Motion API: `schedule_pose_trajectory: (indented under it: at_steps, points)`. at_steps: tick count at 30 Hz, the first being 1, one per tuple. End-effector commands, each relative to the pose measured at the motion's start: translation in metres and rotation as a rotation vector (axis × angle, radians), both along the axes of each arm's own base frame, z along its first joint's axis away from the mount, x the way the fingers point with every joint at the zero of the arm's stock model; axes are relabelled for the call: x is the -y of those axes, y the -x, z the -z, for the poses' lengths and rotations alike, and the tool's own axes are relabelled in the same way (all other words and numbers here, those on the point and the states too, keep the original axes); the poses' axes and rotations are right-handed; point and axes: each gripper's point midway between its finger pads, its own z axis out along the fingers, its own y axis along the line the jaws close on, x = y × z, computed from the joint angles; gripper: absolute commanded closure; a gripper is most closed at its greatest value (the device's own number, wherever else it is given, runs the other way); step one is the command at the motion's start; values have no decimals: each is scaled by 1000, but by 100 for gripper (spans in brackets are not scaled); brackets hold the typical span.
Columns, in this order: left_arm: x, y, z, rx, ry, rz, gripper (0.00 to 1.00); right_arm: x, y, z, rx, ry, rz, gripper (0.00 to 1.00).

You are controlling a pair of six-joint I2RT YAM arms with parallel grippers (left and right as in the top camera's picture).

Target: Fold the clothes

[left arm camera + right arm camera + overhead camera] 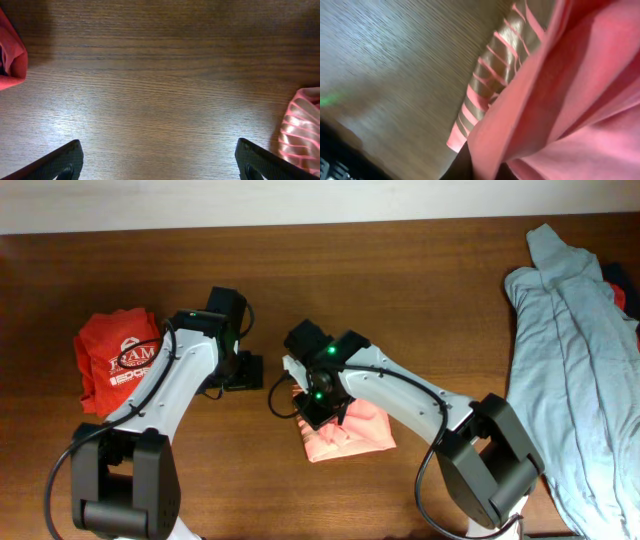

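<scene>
The clothes, a salmon-pink top, lie bunched into a small folded heap at the table's middle. My right gripper sits at the heap's left edge. In the right wrist view its dark fingers are pinched on a fold of the pink clothes, which fill most of that view, with a ribbed cuff showing beside them. My left gripper hovers left of the heap. Its jaws stand wide apart over bare wood, with nothing between them. The cuff of the clothes shows at the right edge of the left wrist view.
A darker red shirt with white print lies folded at the left, its corner also in the left wrist view. A pale grey-blue garment is spread along the table's right side, over something red at the far right.
</scene>
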Motion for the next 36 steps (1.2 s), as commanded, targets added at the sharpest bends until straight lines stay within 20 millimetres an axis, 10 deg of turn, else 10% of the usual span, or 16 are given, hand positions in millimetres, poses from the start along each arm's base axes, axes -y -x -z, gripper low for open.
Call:
schedule_pose_trajectory:
  at_steps: [1, 5, 15, 20, 25, 29, 36]
  points:
    - [-2, -1, -3, 14, -9, 3, 3, -17, 5, -5, 9, -39, -45, 84]
    - [-2, -1, -3, 14, -9, 3, 3, -27, 15, -7, -1, -74, -97, 47]
    - [-2, -1, -3, 15, -7, 4, 3, -22, 18, -41, -27, -165, -155, 48]
    - [29, -12, -22, 56, 153, 98, 8, 68, -36, -113, 221, 72, 141, 57]
    - [72, -30, -53, 184, 228, 351, 11, 137, -51, -124, 195, 162, 406, 62]
    - [139, -13, -63, 196, 432, 590, 11, 168, -56, -118, 151, 187, 518, 62]
    - [172, 1, -55, 188, 425, 689, 15, 173, -58, -119, 146, 183, 535, 62]
